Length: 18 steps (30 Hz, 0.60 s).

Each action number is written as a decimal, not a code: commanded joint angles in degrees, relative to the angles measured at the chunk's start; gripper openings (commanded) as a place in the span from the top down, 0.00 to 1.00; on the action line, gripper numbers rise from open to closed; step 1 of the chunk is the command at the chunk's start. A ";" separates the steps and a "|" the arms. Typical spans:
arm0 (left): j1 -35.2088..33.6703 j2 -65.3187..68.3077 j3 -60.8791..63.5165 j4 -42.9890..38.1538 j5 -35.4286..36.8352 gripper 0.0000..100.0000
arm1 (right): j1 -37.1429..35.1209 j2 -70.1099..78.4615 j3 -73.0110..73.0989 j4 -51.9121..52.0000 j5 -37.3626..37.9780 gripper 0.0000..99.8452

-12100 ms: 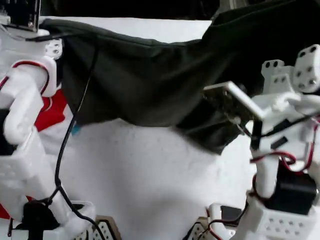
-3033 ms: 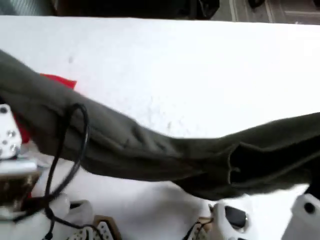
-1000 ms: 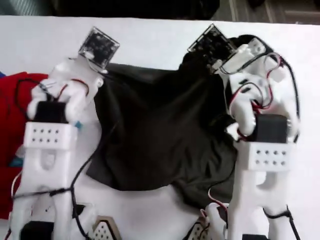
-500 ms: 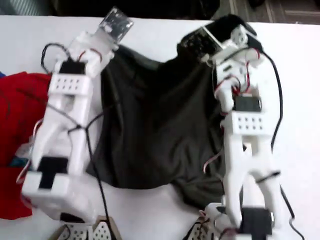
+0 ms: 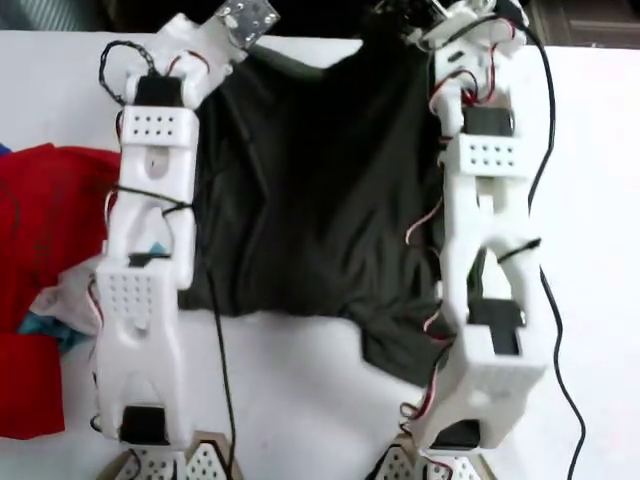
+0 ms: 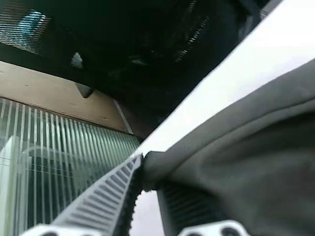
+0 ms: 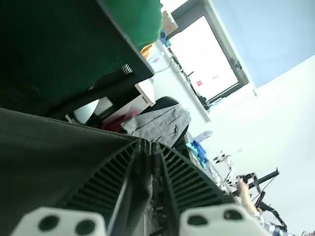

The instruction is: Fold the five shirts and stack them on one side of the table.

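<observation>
Dark shirt lies spread flat on the white table, between the two arms, its far hem at the table's far edge. A lower corner sticks out as a flap toward the near side, beside the right arm.

Left gripper – ribbed fingers pressed together on the hem's far left corner, cloth pinched between them. Right gripper – fingers likewise closed, a thin fold of the same dark cloth caught in the gap, at the far right corner.

Left arm and right arm are both stretched out long over the table. Each lies over a side edge of the shirt and hides that edge from the high view. A black cable trails from the left arm across the shirt's near left corner; red and white wires loop along the right arm.

Red shirt is heaped at the table's left side, just beside the left arm, with a bit of white and blue cloth on it.

Beyond the far edge: a ribbed glass panel, a wooden strip, and dark furniture. A bright window shows in the right wrist view.
</observation>
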 commanded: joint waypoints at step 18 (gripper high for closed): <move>-0.66 12.26 -32.00 40.70 -6.42 0.98 | 3.03 -6.20 -9.05 42.59 -0.18 0.98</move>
